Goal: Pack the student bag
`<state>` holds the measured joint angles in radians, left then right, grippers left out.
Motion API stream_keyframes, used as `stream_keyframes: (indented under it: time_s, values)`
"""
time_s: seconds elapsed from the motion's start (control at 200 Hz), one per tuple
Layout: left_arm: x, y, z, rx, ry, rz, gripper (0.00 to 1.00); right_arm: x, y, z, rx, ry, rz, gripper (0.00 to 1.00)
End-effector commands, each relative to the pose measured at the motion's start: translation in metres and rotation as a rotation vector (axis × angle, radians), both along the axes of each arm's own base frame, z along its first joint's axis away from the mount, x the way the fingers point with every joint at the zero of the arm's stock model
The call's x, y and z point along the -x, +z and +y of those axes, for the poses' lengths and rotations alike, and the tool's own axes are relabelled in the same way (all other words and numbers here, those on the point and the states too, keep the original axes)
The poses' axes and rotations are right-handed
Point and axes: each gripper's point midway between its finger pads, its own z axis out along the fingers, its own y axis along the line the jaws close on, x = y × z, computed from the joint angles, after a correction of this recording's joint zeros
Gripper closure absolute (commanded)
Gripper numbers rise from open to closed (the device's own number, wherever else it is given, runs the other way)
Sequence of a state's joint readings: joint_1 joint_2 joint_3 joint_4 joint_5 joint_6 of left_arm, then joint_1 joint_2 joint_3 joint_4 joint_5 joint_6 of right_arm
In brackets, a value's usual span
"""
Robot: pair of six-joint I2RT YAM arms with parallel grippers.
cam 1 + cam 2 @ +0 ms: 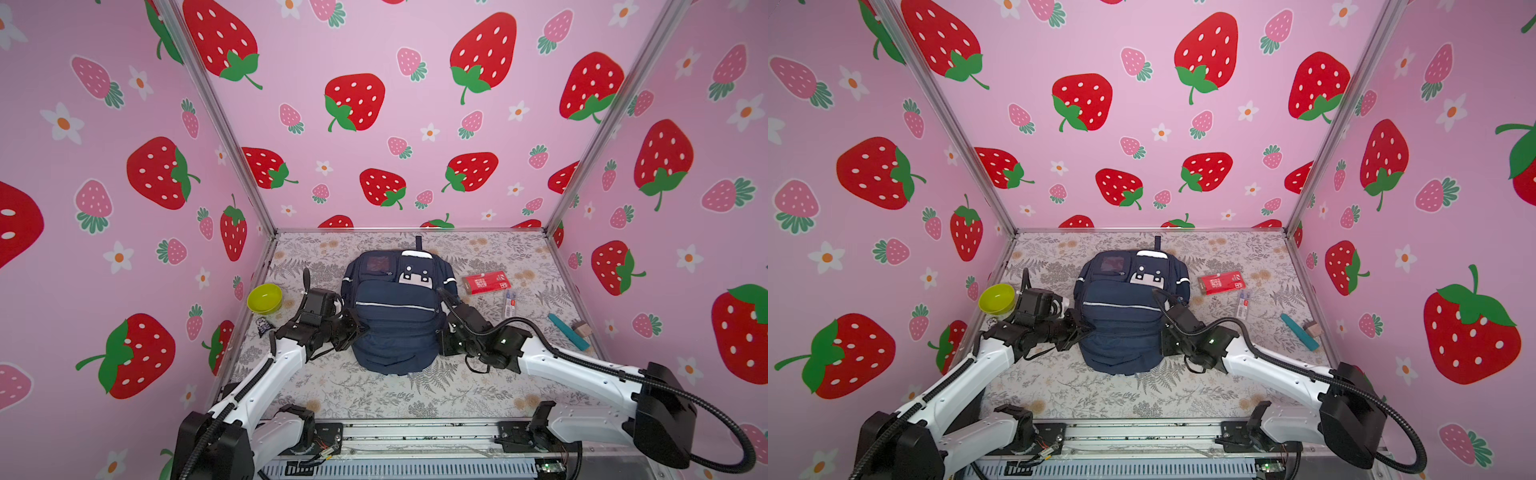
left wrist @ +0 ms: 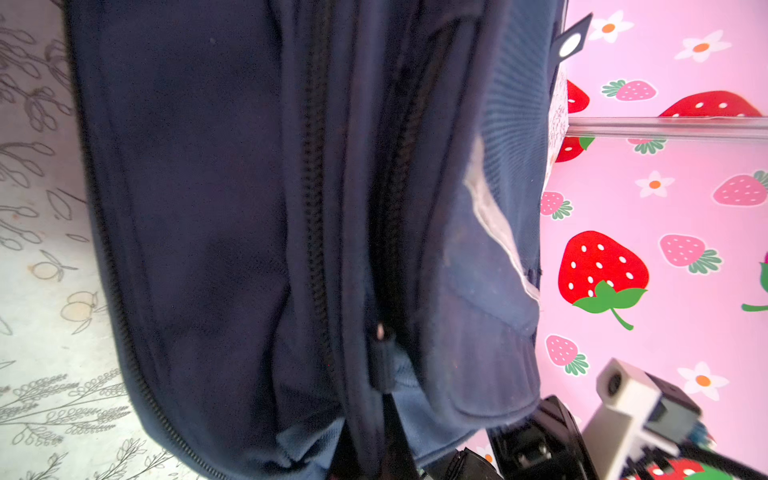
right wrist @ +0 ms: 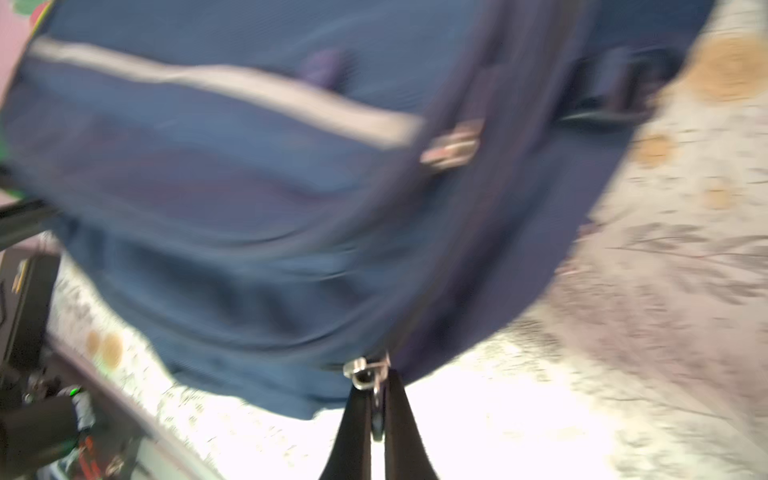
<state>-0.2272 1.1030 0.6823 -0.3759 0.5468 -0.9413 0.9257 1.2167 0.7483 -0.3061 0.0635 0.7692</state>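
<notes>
The student bag is a navy backpack lying flat in the middle of the table in both top views, its white face patch toward the back wall. My left gripper presses into the bag's left side. In the left wrist view it is shut on a fold of navy fabric beside a zip line. My right gripper is at the bag's right side. In the right wrist view it is shut on a metal zip pull at the bag's edge.
A green bowl and a small dark packet lie left of the bag. On the right lie a red packet, a pen pack, a teal bar and a wooden block. Pink walls enclose three sides.
</notes>
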Motion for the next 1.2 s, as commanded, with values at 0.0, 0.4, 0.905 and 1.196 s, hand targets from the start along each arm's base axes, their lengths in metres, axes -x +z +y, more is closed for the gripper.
stream_keyframes:
  time_s: [0.0, 0.4, 0.905, 1.196]
  values:
    - [-0.029, 0.019, 0.030, -0.085, 0.083, -0.100, 1.00, -0.003, -0.023, -0.056, 0.189, -0.077, 0.023, 1.00]
    - [0.029, 0.035, -0.054, 0.001, -0.060, -0.086, 0.40, 0.018, 0.014, 0.008, -0.019, 0.130, -0.022, 1.00]
    - [0.004, 0.039, -0.111, 0.046, -0.051, -0.086, 0.41, 0.031, 0.025, 0.027, -0.086, 0.175, -0.034, 1.00]
    - [-0.011, 0.023, -0.082, -0.024, -0.036, -0.092, 0.93, 0.021, 0.025, 0.002, 0.008, 0.137, -0.050, 1.00]
